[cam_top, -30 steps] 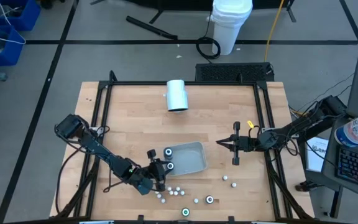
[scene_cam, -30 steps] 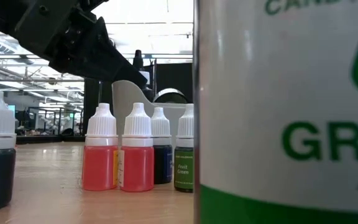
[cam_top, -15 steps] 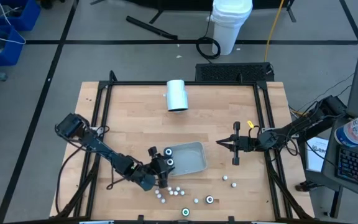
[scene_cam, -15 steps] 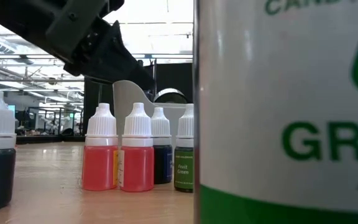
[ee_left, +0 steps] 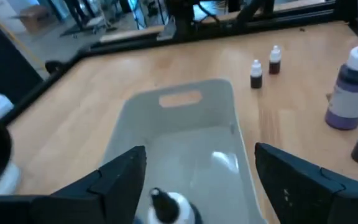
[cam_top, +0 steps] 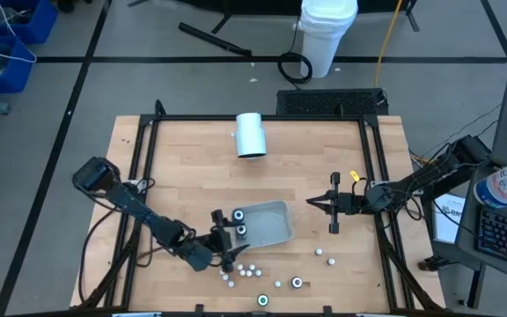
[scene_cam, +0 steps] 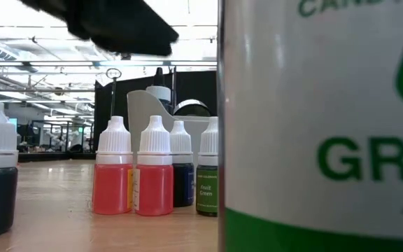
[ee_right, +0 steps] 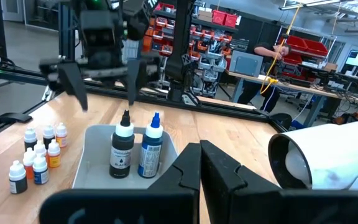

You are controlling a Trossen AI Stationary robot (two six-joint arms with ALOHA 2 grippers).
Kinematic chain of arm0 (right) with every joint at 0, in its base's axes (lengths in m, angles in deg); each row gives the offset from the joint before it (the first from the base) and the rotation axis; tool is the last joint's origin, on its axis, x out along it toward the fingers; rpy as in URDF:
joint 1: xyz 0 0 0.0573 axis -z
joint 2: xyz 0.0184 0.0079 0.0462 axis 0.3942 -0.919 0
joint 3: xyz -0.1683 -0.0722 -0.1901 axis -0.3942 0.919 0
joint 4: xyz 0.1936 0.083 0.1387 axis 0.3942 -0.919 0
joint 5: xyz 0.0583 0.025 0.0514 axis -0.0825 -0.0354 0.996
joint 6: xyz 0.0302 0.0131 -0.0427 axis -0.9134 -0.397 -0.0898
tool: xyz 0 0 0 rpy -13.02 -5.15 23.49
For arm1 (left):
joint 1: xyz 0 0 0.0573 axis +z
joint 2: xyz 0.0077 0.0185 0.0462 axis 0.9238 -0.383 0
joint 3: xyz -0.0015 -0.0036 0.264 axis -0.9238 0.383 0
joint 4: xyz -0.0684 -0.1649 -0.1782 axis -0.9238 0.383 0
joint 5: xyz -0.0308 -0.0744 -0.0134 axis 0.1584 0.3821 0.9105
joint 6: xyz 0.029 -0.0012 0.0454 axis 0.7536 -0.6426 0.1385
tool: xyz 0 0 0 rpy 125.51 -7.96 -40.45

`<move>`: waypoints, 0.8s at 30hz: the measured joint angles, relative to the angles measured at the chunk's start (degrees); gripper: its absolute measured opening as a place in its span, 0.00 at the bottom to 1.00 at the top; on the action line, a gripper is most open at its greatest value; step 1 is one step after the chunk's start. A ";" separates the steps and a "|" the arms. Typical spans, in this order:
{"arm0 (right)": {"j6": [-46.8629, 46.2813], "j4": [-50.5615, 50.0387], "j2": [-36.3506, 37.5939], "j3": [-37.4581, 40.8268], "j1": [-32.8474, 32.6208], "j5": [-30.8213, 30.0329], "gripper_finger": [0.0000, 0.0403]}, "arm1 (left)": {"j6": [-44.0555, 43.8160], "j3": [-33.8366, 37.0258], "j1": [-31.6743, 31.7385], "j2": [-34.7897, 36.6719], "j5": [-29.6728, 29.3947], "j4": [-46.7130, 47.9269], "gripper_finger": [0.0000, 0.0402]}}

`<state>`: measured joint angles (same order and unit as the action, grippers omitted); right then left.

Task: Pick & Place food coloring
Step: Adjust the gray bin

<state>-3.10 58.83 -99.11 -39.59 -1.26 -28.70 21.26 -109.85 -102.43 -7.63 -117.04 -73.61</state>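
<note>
**Left jaws spread and lift away from the bottles in the tray**

The pale wooden counter [cam_top: 201, 167] carries a white cylinder lying on its side [cam_top: 251, 135] toward the far edge and a grey rectangular plastic tray [cam_top: 267, 224] near the middle. The left arm reaches in from the left edge; its left gripper [cam_top: 222, 238] sits just beside the tray's left end, and its jaws are now spread wide, where a second ago they were only partly parted. In the low view the dark arm has risen since then and shows only at the top edge.

Two larger food coloring bottles [ee_right: 135, 149], one black and one blue, stand upright inside the tray's left end, free of the jaws. The right gripper [cam_top: 334, 202] waits well to the right of the tray, unmoved, its jaws pressed together.

The small white-capped food coloring bottles [cam_top: 239, 272] stand in a loose cluster on the counter in front of the tray, with a couple more [cam_top: 324, 255] apart to the right. None has shifted.
</note>
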 joint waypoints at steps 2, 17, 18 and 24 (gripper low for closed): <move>0.00 -0.03 0.00 0.00 0.00 0.00 0.00 | 0.93 0.01 -0.73 1.97 -0.10 -0.08 0.78; 0.24 0.09 0.00 0.00 -0.01 0.00 0.00 | -2.43 0.04 -7.55 -4.23 13.61 -5.84 0.09; 0.24 0.13 0.00 0.00 0.00 0.00 0.00 | -2.73 0.05 -7.21 -4.72 13.57 -5.65 0.05; 0.24 0.21 0.00 0.00 -0.01 0.00 0.00 | -3.12 0.05 -5.49 -7.08 14.74 -5.24 0.05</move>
<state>-2.86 59.04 -99.11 -39.59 -1.28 -28.70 18.13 -109.80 -107.93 -14.71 -102.30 -78.85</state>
